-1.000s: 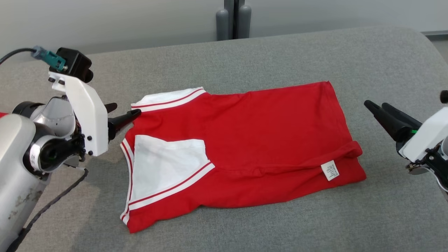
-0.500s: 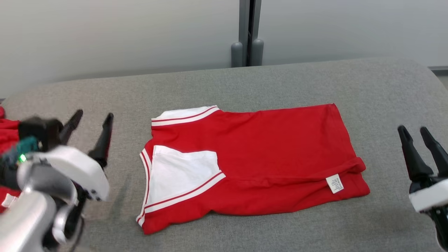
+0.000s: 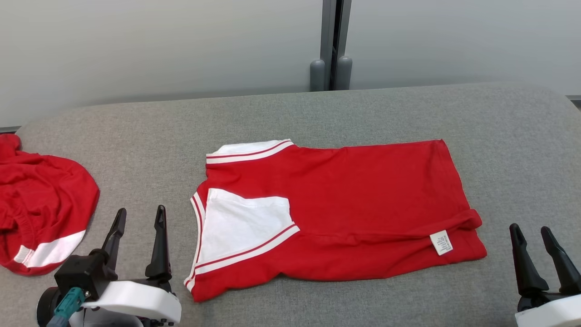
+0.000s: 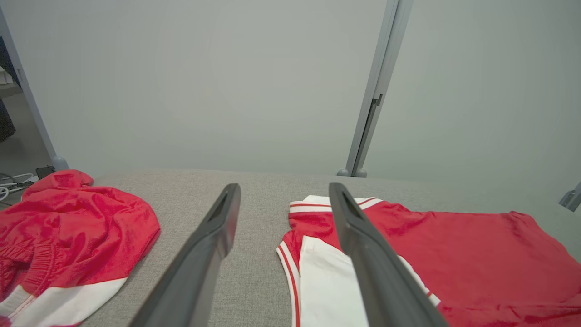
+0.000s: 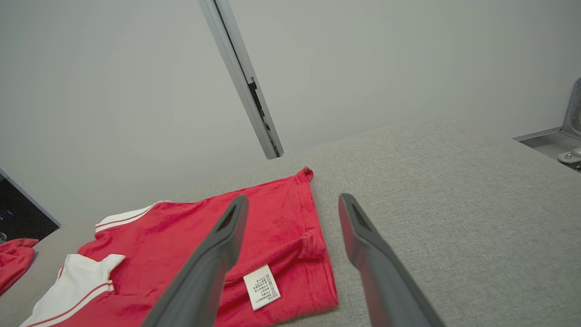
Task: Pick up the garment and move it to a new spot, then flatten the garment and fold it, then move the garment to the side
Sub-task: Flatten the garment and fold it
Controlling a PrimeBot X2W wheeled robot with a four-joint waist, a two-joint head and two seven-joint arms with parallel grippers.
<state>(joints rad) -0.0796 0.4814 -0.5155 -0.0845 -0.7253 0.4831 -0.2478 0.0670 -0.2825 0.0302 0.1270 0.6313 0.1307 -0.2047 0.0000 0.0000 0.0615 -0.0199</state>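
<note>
Left gripper low at lower left, jaws spread, fingers pointing up. Right gripper lower right, same pose, empty.

Grey padded table before pale partition wall

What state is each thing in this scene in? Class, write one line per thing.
folded garment, folded, lying flat, not held.
care label, exposed on top, near the right edge.
crumpled garment, bunched in a heap, far left.
left tool, open, empty, beside the cloth.
right tool, open, empty, beside the cloth.
</note>
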